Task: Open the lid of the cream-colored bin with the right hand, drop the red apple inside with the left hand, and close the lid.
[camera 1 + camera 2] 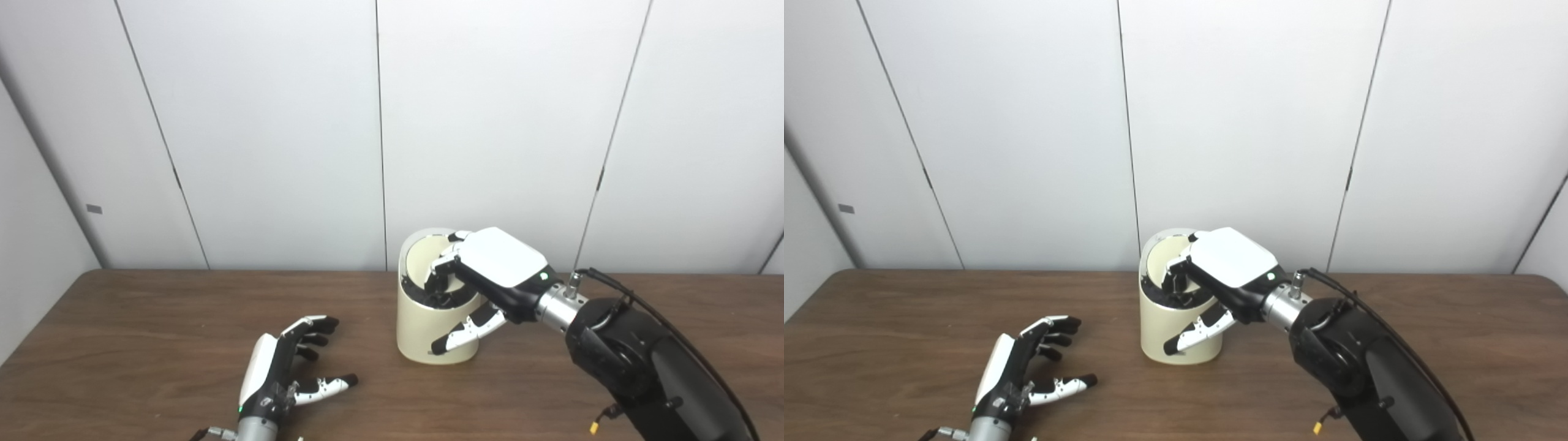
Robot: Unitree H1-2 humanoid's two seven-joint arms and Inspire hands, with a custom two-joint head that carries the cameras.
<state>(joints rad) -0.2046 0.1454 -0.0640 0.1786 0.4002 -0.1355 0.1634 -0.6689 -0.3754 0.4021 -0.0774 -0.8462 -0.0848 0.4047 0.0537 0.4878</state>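
The right robot hand (490,272) reaches into the cream-colored cylindrical bin (422,331), fingers curled on its tilted lid (429,254). The left robot hand (1020,367) rests released on the brown wooden surface (153,318), left of the bin. No writing is legible.

Back wall (490,122): white flat panels w/ thin dark vertical seams, some seams leaning slightly. Small dark marks partway up two seams. Left side wall (30,245) is pale grey, angled in toward the corner, w/ a small grey rectangular tag (94,209) on the back wall beside it. Table (153,318): dark brown wood-grain top, runs across the whole width, far edge butts against the wall base. Light is even, soft, no hard shadows.
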